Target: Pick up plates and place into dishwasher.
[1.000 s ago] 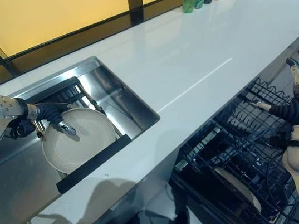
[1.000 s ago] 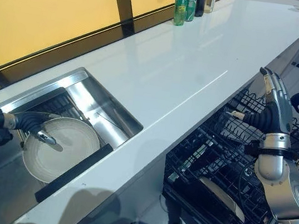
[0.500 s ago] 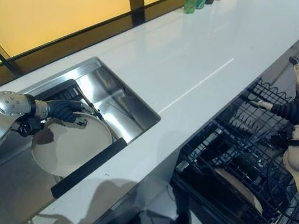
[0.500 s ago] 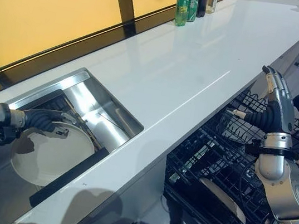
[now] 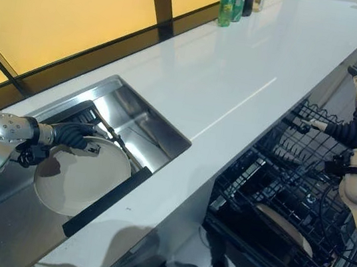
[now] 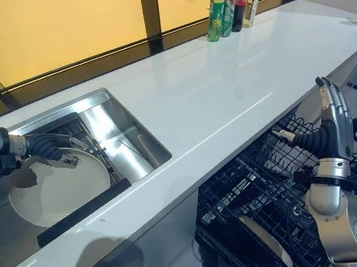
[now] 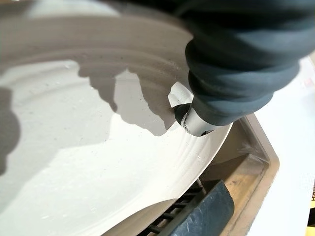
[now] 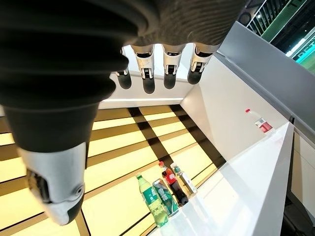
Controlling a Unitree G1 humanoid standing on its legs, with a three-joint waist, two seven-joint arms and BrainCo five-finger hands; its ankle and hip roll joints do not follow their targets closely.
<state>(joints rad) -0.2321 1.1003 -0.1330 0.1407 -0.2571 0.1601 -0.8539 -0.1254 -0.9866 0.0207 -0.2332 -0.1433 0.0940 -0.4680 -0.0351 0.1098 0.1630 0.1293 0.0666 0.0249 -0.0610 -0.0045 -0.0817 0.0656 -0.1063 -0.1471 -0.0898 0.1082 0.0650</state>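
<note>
A cream plate [image 5: 81,179] lies in a steel-grey sink [image 5: 159,125] beside a glossy white counter [image 5: 241,76].

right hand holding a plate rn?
No. The right hand is raised over the dishwasher rack with straight fingers and nothing in it.

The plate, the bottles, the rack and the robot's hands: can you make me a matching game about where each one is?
Things:
1. white plate
2. green bottle
3. right hand
4. dishwasher rack

Places:
A. raised above the rack, fingers straight
B. pulled out below the counter edge
C. in the sink, held by the left hand
D. far end of the white counter

Pairs: 1-C, 2-D, 3-A, 4-B
</note>
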